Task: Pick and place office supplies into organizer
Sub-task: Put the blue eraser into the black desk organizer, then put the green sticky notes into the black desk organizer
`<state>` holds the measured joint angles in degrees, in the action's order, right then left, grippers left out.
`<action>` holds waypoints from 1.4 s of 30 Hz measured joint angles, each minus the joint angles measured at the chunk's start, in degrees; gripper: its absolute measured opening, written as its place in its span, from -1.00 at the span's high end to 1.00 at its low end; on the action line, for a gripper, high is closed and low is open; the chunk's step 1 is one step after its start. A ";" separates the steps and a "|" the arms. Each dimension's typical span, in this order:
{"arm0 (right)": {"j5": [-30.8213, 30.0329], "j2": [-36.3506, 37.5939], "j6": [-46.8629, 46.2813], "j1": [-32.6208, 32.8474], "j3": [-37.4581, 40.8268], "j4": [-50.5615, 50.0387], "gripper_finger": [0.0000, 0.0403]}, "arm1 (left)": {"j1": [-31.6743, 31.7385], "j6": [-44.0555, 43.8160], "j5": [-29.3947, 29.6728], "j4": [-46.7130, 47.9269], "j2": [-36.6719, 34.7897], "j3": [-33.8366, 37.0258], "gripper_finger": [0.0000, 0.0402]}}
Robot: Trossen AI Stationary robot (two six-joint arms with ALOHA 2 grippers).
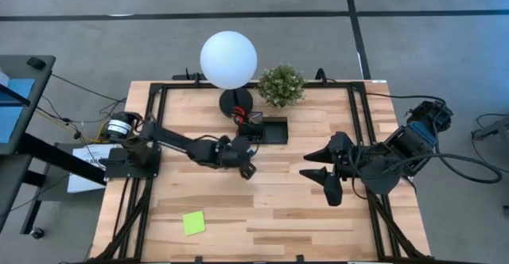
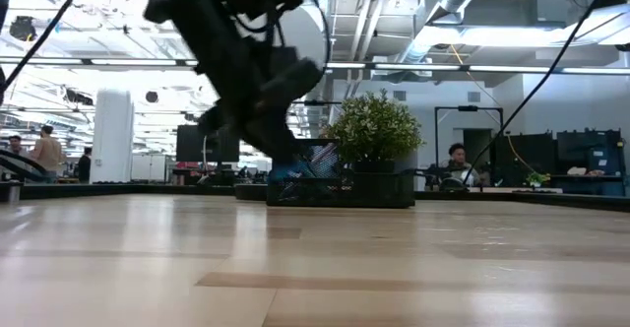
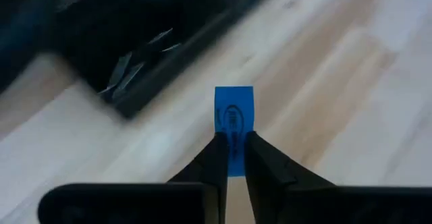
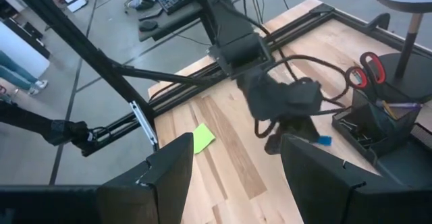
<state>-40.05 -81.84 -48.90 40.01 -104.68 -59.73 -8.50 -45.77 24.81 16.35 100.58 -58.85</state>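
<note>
Eraser (image 3: 234, 119), blue with an unreadable dark oval mark, sits pinched in the left hand (image 3: 234, 158); right hand (image 4: 233, 177) spread.

A light wooden butcher-block table (image 1: 302, 208) edged by a black metal frame is seen from above. Near its front edge a lime-green square sticky pad (image 1: 193, 223) lies flat, well apart from everything else. Toward the back, a small black rectangular open-top organizer tray (image 1: 270, 130) is set, with a lamp's round black base (image 1: 235, 101) and a small green potted plant (image 1: 281, 85) standing just behind it.
</note>
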 joint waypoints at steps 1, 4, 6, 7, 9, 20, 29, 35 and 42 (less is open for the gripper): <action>-0.02 0.00 -0.02 0.00 0.00 -0.01 -0.07 | 1.30 2.10 -0.86 -1.28 0.17 -0.71 0.87; -0.09 0.00 -0.07 0.00 0.00 0.00 -0.07 | 5.42 7.67 -1.68 -5.52 0.15 -2.68 0.91; -0.09 0.00 -0.13 0.00 0.00 0.01 -0.07 | 8.20 9.39 -1.60 -5.38 -0.06 -3.57 0.94; -0.09 0.00 -0.13 0.00 0.00 0.01 -0.07 | 9.30 10.60 -1.66 -5.05 -0.07 -3.71 0.96; -0.09 0.00 -0.13 0.00 0.00 -0.01 -0.07 | 10.76 12.86 -2.47 -4.83 -0.05 -3.74 1.00; 0.46 0.00 1.19 0.00 0.00 -0.01 -0.07 | 12.79 13.52 -8.36 -4.62 -0.12 -4.63 0.96; 3.99 -0.61 -14.21 0.62 2.22 -20.38 0.00 | 12.18 12.42 -22.90 4.07 -2.87 -16.08 0.97; -3.89 -0.39 -30.46 5.31 11.79 -25.08 0.13 | 9.92 18.48 -18.80 11.84 -11.21 -26.29 1.00; -5.70 0.29 -39.98 5.96 27.71 -12.18 0.35 | 7.83 23.26 -9.72 16.25 -23.65 -34.25 1.00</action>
<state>-45.75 -81.55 -88.89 45.96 -76.97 -71.91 -0.67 -22.51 15.10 32.60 76.94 -93.10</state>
